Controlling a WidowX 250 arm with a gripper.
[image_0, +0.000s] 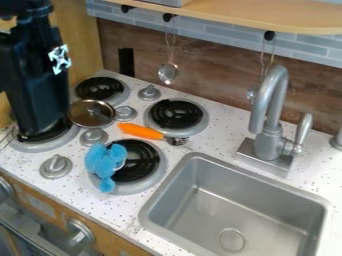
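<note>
Four burners (176, 116) here, with a little pot lid (92, 113) at left, probably propped on their rims, right beside the black gripper (39, 117) (honestly can't tell if that's spread or clamped), while a ladle (168, 73) at top centre dangles because it's hooked.

arm (32, 75): cropped upper-left | sink (165, 184): cropped bottom | leftmost burner (41, 146): part-hidden

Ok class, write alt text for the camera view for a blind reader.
At left, a black robot arm hangs over a toy kitchen counter beside a round lid; a blue object lies on a burner near an orange-handled utensil; a sink, lower right.
</note>
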